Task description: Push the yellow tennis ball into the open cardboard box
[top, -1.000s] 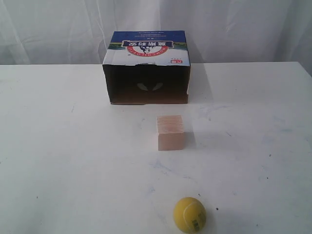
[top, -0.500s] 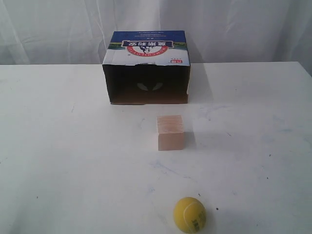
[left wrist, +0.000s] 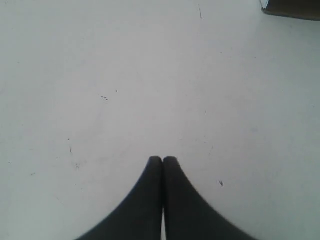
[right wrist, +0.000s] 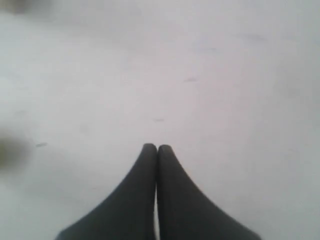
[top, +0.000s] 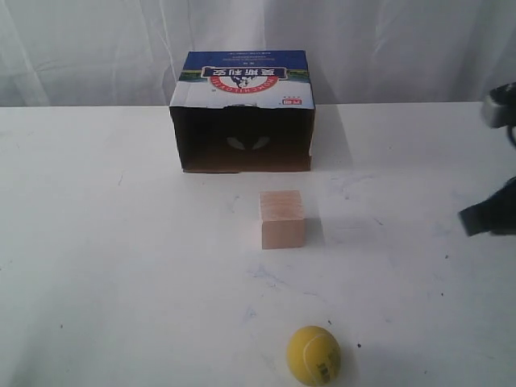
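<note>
The yellow tennis ball (top: 314,355) lies near the table's front edge, its label patch facing front. The open cardboard box (top: 242,113) stands at the back with its dark opening towards the ball, and one corner of the box (left wrist: 292,7) shows in the left wrist view. My right gripper (right wrist: 157,146) is shut and empty over bare table. A dark part of the right arm (top: 488,216) shows at the right edge, far right of the ball. My left gripper (left wrist: 163,159) is shut and empty, and out of the exterior view.
A pale wooden cube (top: 282,219) stands on the white table (top: 121,266) between the ball and the box opening, roughly on the line between them. White curtains hang behind the table.
The right arm has come into the exterior view at the right edge. Ball, cube and box have not moved.
</note>
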Robot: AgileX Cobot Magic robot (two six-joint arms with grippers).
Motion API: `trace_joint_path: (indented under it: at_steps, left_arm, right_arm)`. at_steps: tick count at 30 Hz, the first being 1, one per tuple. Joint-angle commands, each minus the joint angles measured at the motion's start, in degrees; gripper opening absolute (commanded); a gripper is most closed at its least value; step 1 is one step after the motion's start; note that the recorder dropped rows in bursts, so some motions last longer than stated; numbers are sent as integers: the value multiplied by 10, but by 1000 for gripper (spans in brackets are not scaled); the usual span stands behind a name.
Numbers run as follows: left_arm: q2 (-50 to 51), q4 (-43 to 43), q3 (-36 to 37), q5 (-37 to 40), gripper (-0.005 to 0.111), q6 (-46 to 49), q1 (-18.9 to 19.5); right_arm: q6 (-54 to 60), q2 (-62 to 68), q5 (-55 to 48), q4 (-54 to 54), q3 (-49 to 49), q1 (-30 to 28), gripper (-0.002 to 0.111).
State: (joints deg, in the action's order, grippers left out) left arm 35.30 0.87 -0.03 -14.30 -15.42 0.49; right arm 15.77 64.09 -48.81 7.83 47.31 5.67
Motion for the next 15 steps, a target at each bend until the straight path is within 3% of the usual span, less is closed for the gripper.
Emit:
trace_joint_path:
  at_steps: [1,9,12,15]
  left_arm:
    - [-4,2,-1,-13,0,4,0]
    - [-74,2,-14,35,0,-1,0]
    - [-91,2,-14,114,0,-22,0]
    - [-123,2,-14,105,0,-22,0]
  right_arm:
    - [96,-10,-14,142,-51,59,0]
    - [129,-5,75,150,-173,123,0]
    - [242,-5,105,221,-205,135,0]
    - [381,-5,124,290,-225,143,0]
